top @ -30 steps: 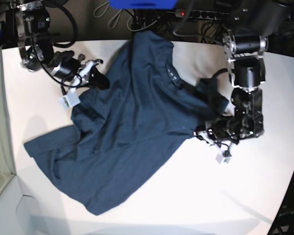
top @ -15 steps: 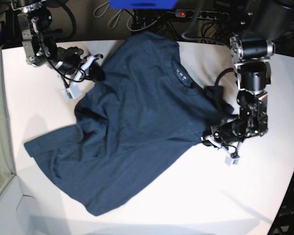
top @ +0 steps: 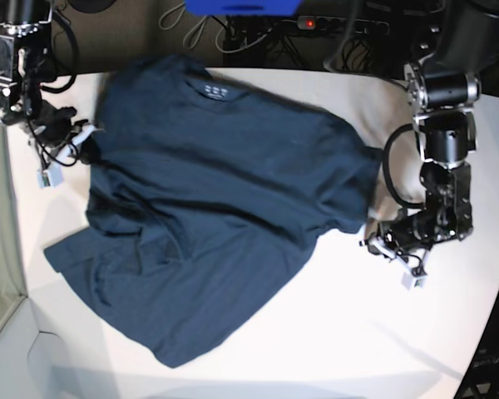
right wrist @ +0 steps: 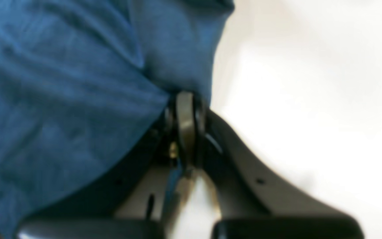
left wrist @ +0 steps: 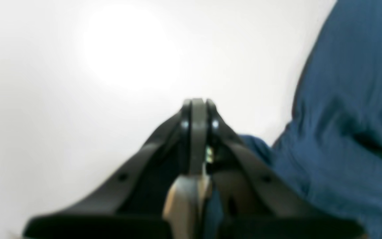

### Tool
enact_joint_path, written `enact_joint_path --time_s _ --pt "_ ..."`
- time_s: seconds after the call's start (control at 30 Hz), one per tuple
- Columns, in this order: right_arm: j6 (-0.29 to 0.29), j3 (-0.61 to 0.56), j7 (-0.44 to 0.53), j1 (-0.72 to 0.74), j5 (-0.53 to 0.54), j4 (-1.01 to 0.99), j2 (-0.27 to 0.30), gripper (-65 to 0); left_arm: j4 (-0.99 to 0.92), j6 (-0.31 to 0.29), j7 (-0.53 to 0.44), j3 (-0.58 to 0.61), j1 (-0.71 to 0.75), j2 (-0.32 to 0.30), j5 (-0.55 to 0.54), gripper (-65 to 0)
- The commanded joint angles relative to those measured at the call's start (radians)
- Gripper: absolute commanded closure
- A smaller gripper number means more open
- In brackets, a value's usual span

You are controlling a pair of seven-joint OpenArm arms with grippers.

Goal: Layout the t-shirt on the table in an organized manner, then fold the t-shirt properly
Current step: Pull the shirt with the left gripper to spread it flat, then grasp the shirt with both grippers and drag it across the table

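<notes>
power strip (top: pixel 349 23) with cables | blue object (top: pixel 243 7) | dark floor behind

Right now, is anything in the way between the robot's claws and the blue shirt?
No. Both grippers, left and right, are shut right on the t-shirt, pinching its edges. Only the bare table lies around it.

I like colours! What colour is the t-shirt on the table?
Dark navy blue, plain, no pattern. The t-shirt shows best in the base view.

Both wrist views blurred; glare whitens the table (left wrist: pixel 131 49).
</notes>
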Motion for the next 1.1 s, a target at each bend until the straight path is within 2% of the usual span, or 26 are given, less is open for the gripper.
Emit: enact_joint_path --time_s 0.0,0.07,0.17,0.27,0.37,0.43,0.6,0.73,0.9,1.0,1.07 --pt "-0.006 0.021 0.022 0.019 0.013 0.036 0.015 0.0 0.051 -0.006 -0.013 -0.005 -0.036 -0.010 -0.020 -0.2" --pt "-0.006 0.039 0.022 0.021 0.013 0.096 0.013 0.0 0.129 -0.006 0.033 -0.005 -0.026 -0.009 -0.044 -0.2" --pt "-0.006 0.068 0.022 0.015 0.013 0.199 0.002 0.0 0.263 -0.006 0.091 -0.006 0.004 -0.009 -0.161 -0.2" --pt "-0.006 0.104 0.021 0.005 0.013 0.301 -0.047 0.0 0.381 0.005 0.094 0.003 0.018 -0.010 -0.270 -0.2" --pt "-0.006 0.125 -0.024 -0.021 0.013 0.395 -0.096 0.0 0.382 0.008 0.084 0.063 -0.019 0.031 -0.277 -0.2" --pt "-0.006 0.121 -0.061 -0.033 0.013 0.437 -0.123 0.0 0.339 0.008 0.039 0.137 -0.054 0.068 -0.234 -0.2" --pt "-0.006 0.119 -0.113 -0.094 0.013 0.506 -0.202 0.0 0.117 0.008 -0.136 0.384 -0.161 0.197 -0.024 -0.2" --pt "-0.006 0.119 -0.113 -0.134 0.013 0.515 -0.209 0.0 -0.089 0.008 -0.251 0.440 -0.234 0.289 0.117 -0.2" --pt "-0.006 0.119 -0.113 -0.166 0.013 0.515 -0.206 0.0 -0.314 0.008 -0.388 0.436 -0.275 0.318 0.293 -0.2" --pt "-0.006 0.119 -0.113 -0.179 0.013 0.515 -0.208 0.0 -0.383 0.008 -0.432 0.436 -0.273 0.311 0.359 -0.2" --pt "-0.006 0.118 -0.113 -0.182 0.015 0.518 -0.211 0.0 -0.399 0.008 -0.432 0.434 -0.269 0.280 0.373 -0.2"
